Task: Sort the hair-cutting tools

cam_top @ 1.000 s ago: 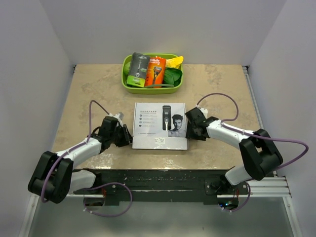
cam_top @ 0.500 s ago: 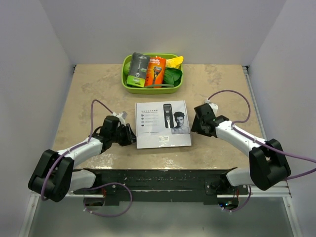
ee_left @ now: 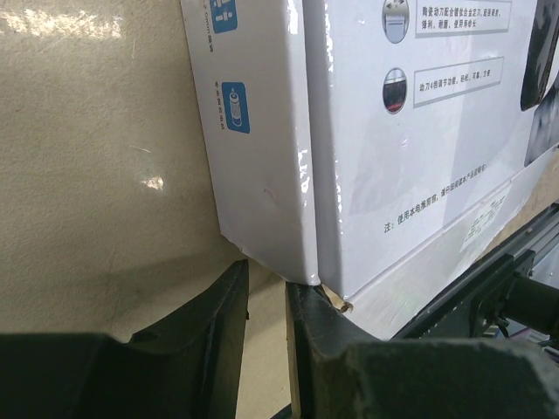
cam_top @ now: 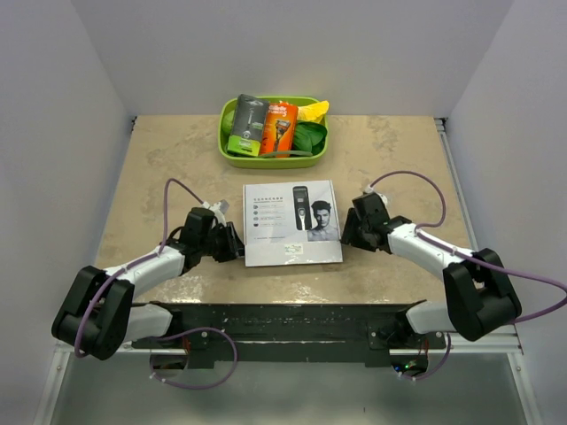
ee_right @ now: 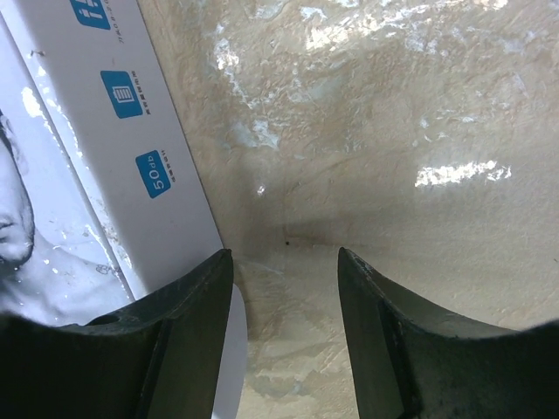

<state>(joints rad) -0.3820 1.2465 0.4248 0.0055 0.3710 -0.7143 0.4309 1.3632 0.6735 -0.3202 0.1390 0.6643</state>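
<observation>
A flat white clipper box with a printed picture of a black clipper and a man's face lies mid-table. The clipper, guide comb and curved piece themselves are out of view. My left gripper sits low at the box's left near corner. In the left wrist view its jaws stand a narrow gap apart, empty, with one finger touching the corner of the box. My right gripper is at the box's right edge. In the right wrist view it is open over bare table, the box beside its left finger.
A green basket at the back centre holds the grey-and-green razor package, the orange razor package and green and yellow items. White walls close in on three sides. The black rail runs along the near table edge.
The box has shifted and turned a little to the right. My left gripper followed its left corner. My right gripper drew back to the right, then came back to the box's right edge.
</observation>
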